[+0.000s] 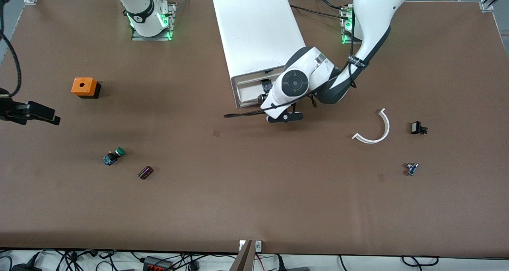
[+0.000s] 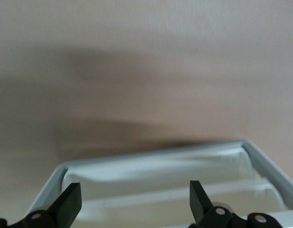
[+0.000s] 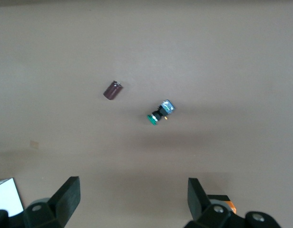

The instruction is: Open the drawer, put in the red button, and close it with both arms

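Note:
The white cabinet (image 1: 254, 32) stands between the arm bases. One drawer (image 1: 248, 91) in its front is pulled out a little; I cannot tell which of the three. My left gripper (image 1: 266, 89) hangs over this drawer. In the left wrist view it (image 2: 134, 190) is open and empty above the drawer's white rim (image 2: 156, 159) and a bare part of its inside. The red button's body shows in the open drawer, beside my left gripper. My right gripper (image 1: 43, 115) moves open and empty over the right arm's end of the table, and shows open in the right wrist view (image 3: 133, 187).
An orange box (image 1: 84, 87), a green-capped button (image 1: 114, 156) (image 3: 160, 114) and a dark-red cylinder (image 1: 145, 172) (image 3: 113, 90) lie toward the right arm's end. A white curved strip (image 1: 375, 130), a black part (image 1: 417, 128) and a small blue part (image 1: 411, 168) lie toward the left arm's end.

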Controlling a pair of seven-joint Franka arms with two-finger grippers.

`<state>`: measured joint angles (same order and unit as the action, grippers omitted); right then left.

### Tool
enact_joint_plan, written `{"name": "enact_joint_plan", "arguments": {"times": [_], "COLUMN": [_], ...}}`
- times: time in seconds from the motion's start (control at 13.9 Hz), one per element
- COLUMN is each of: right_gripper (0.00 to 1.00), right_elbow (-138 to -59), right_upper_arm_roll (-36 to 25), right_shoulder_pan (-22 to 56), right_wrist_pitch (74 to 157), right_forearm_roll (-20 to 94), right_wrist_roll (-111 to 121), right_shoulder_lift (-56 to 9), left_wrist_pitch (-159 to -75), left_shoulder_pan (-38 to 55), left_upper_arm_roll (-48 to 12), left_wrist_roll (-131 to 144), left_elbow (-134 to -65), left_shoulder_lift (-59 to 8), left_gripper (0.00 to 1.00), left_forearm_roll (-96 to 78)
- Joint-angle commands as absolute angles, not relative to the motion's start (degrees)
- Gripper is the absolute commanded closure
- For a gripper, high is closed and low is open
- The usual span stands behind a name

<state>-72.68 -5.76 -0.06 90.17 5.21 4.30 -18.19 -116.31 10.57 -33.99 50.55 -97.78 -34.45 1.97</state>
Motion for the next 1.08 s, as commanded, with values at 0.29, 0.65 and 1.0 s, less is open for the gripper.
{"name": "enact_joint_plan", "arguments": {"times": [0.29,0.65,1.0], "right_gripper": [0.00,0.00,0.00], "right_elbow": [-77.8,-85.2,-97.5], "right_upper_arm_roll": [-4.4,-4.4,-4.4], "right_shoulder_pan": [-0.4,-0.4,-0.3], "right_wrist_pitch": [91.1,93.9,100.1], "right_forearm_roll": [1.8,2.0,1.9], "right_wrist_roll": [4.9,4.9,4.9], "right_shoulder_lift": [-15.0,-10.3,-2.8], "left_wrist_pitch": [-114.1,-108.7,-103.2], "left_shoulder_pan": [7.1,4.2,-3.2], "left_upper_arm_roll": [-39.6,-39.7,-39.5], "left_wrist_roll": [53.9,52.8,45.6], "left_elbow": [-102.1,-99.6,-92.8], "left_shoulder_lift": [-31.9,-29.3,-29.1], "left_gripper": [0.00,0.00,0.00], "left_forearm_roll": [1.6,2.6,3.0]}}
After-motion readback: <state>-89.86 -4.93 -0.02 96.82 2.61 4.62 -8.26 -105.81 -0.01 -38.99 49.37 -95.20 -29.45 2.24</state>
